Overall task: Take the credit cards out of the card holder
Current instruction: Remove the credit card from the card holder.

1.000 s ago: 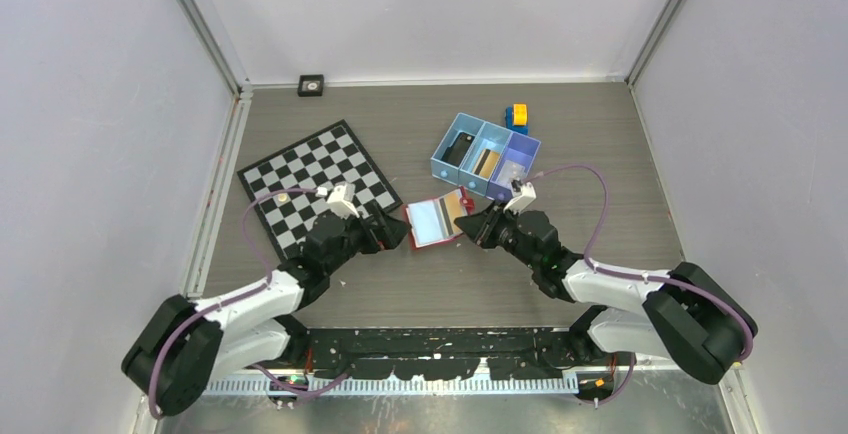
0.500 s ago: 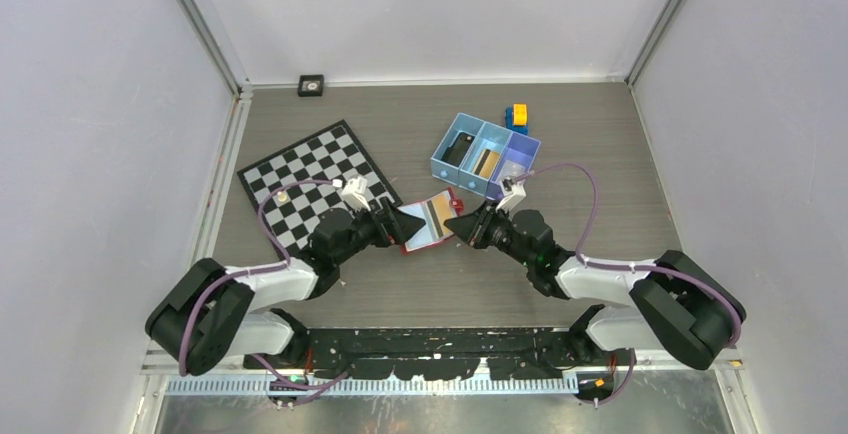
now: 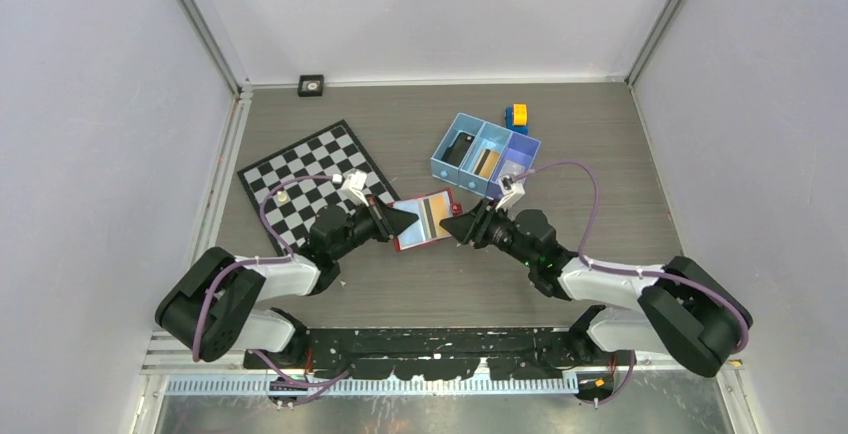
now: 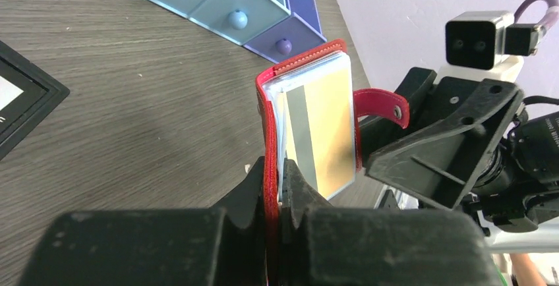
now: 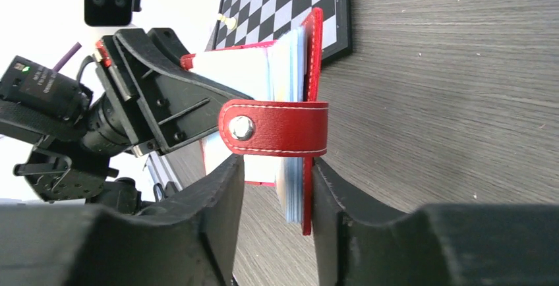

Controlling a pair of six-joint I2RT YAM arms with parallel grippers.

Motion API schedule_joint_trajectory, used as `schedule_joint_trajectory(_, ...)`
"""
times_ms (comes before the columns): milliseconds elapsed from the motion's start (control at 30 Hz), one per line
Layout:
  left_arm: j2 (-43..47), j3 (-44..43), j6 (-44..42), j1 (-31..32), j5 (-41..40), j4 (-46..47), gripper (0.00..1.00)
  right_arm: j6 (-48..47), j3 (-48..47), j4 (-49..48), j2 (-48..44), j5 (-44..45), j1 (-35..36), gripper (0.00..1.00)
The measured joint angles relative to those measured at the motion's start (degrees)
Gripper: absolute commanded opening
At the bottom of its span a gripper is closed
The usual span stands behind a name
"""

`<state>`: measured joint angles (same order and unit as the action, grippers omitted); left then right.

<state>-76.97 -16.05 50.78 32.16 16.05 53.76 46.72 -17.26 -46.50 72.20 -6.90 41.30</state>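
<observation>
The red card holder is held open just above the table between both arms. Its credit cards show as an orange-gold card with a grey stripe on top of a pale stack. My left gripper is shut on the holder's red left cover, pinching it edge-on. My right gripper straddles the opposite side with its jaws apart. The red cover rests against one finger, and a gap separates the other finger from the cards. The snap tab hangs across in front of the right jaws.
A blue three-compartment tray stands just behind the holder, with a yellow-and-blue block beyond it. A chessboard lies at the left under my left arm. A small black object sits by the back wall.
My left gripper has come in from the left and closed on the holder's left cover. My right gripper has loosened its jaws. The holder has shifted a little leftward.
</observation>
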Motion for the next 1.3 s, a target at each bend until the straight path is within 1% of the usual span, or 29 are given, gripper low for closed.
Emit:
schedule_joint_trajectory(67, 0.07, 0.00, -0.09, -0.37, 1.42, 0.02, 0.00, -0.96, 0.00, 2.05, -2.40, -0.07, 0.00, 0.51)
schedule_joint_trajectory(233, 0.44, 0.00, -0.20, -0.48, 4.59, 0.31, 0.00, -3.28, -0.11, 6.23, -8.11, -0.74, 0.00, 0.52)
schedule_joint_trajectory(367, 0.28, 0.00, 0.02, -0.59, 6.71, 1.40, 0.00, -4.22, -1.31, 9.03, -8.52, -2.45, 0.00, 0.53)
schedule_joint_trajectory(467, -0.94, 0.00, 0.66, -0.83, 8.24, 3.89, 0.00, -4.59, -2.47, 9.68, -7.21, -3.52, 0.00, 0.51)
schedule_joint_trajectory(533, -2.12, -0.02, 1.38, -0.87, 9.27, 5.46, 0.00, -4.61, -2.97, 9.84, -6.14, -3.80, -0.02, 0.46)
schedule_joint_trajectory(633, -3.91, -0.02, 1.97, -1.03, 10.60, 7.04, 0.00, -4.76, -3.34, 10.40, -4.81, -3.85, -0.02, 0.31)
schedule_joint_trajectory(733, -5.14, -0.07, 2.71, -1.07, 11.23, 7.43, 0.00, -4.74, -3.43, 11.08, -4.57, -3.76, -0.02, 0.22)
schedule_joint_trajectory(867, -4.63, -0.07, 2.82, -1.25, 10.97, 7.54, 0.00, -4.48, -3.41, 12.20, -5.31, -2.51, -0.20, 0.12)
schedule_joint_trajectory(900, -3.98, -0.07, 2.75, -1.25, 10.80, 7.10, 0.00, -4.28, -3.41, 12.37, -5.77, -2.25, -0.17, 0.11)
schedule_joint_trajectory(933, -3.02, -0.07, 2.56, -1.25, 10.54, 6.29, 0.00, -4.28, -3.41, 12.50, -6.19, -2.14, -0.17, 0.11)
schedule_joint_trajectory(1033, 0.79, -0.04, 1.77, -1.22, 9.57, 3.74, 0.01, -4.00, -3.41, 12.33, -7.48, -1.84, -0.17, 0.03)
schedule_joint_trajectory(1100, 3.02, -0.04, 1.25, -1.22, 8.57, 1.79, 0.06, -3.56, -3.41, 11.89, -7.87, -1.64, -0.15, 0.01)
schedule_joint_trajectory(1133, 4.07, -0.04, 0.98, -1.18, 7.89, 0.59, 0.11, -3.26, -3.39, 11.61, -7.89, -1.49, -0.15, 0.01)
schedule_joint_trajectory(1167, 5.09, -0.04, 0.74, -1.16, 7.23, -0.74, 0.18, -2.95, -3.30, 11.28, -7.89, -1.29, -0.15, 0.01)
schedule_joint_trajectory(1233, 7.08, -0.04, -0.07, -1.09, 5.84, -3.41, 0.37, -2.23, -2.71, 10.23, -7.89, -1.07, -0.11, 0.00)
schedule_joint_trajectory(1300, 9.66, -0.04, -0.90, -1.14, 3.65, -6.73, 0.51, -1.70, -1.95, 10.08, -7.93, -0.26, -0.13, 0.01)
